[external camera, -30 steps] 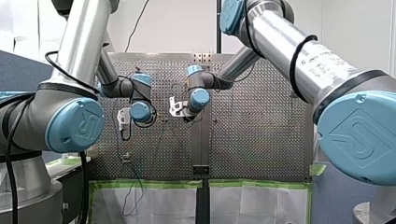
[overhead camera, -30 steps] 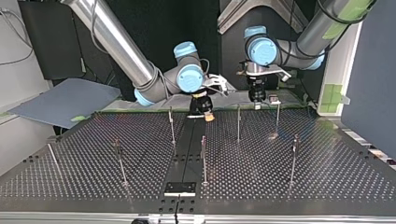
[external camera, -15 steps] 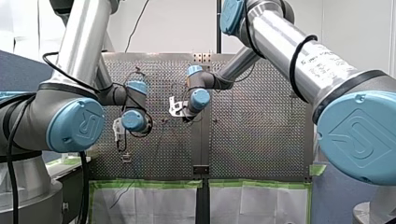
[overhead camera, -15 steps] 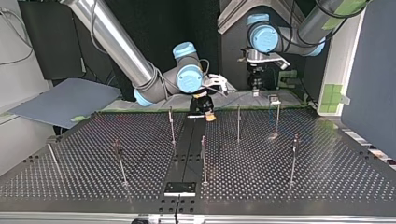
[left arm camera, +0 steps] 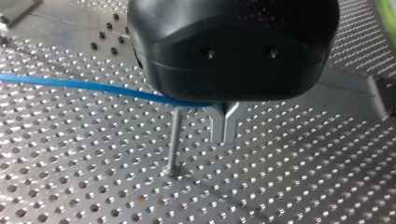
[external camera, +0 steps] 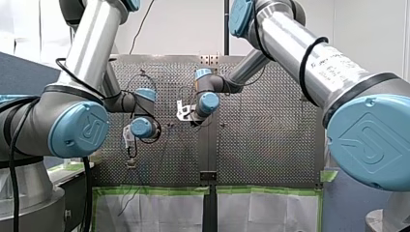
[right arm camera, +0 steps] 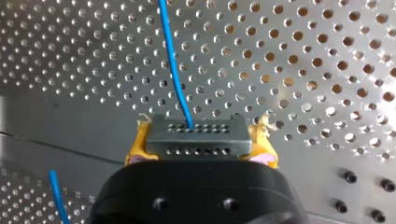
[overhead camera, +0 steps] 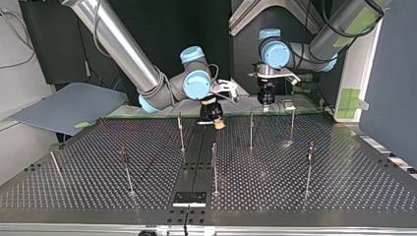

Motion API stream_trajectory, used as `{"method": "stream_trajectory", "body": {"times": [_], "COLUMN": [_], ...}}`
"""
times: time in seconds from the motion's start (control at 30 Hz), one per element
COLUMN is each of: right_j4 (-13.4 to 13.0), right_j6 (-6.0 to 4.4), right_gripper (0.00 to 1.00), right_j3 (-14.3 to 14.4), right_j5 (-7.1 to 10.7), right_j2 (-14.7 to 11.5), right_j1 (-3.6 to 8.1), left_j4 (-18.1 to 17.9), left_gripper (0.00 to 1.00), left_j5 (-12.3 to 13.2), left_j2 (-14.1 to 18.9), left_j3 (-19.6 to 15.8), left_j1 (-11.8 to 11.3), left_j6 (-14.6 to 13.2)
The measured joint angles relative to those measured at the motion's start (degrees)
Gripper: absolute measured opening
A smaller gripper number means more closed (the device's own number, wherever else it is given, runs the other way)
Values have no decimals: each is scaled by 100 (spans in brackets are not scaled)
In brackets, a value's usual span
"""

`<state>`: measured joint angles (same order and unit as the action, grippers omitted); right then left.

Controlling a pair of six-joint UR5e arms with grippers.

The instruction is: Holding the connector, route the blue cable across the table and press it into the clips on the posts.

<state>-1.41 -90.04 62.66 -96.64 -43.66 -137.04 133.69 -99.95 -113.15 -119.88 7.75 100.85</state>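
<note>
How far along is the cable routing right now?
Done: my right gripper clamps the connector. In hand: the blue cable reaches my left gripper, beside a post. Left: the top view shows no post carrying cable, so all pressing apparently remains.

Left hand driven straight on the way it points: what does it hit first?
Probably the perforated table: my left hand points down at bare plate, the post standing just beside that line. Depth is unclear.
</note>
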Motion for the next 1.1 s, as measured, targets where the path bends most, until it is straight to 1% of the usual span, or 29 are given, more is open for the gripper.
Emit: {"method": "stream_trajectory", "body": {"times": [0.27,0.43,0.63,0.83,1.1], "right_j4": [-12,-24,-38,-66,-95], "right_j6": [19,27,28,28,28], "right_gripper": [0,0,0,0,0], "right_j3": [-2,-2,-2,-3,-26], "right_j5": [-12,-13,-20,-22,-18], "right_j2": [1,1,1,1,1], "right_j1": [66,106,161,241,366], "left_j4": [108,210,283,395,692], "left_gripper": [0,0,0,0,0], "left_j5": [27,118,123,121,135], "left_j2": [-48,-248,-479,-516,-518], "left_j3": [322,541,821,1064,1400], "left_j1": [-107,-134,-169,-207,-418], "left_j6": [6,-62,-106,-109,-131]}}
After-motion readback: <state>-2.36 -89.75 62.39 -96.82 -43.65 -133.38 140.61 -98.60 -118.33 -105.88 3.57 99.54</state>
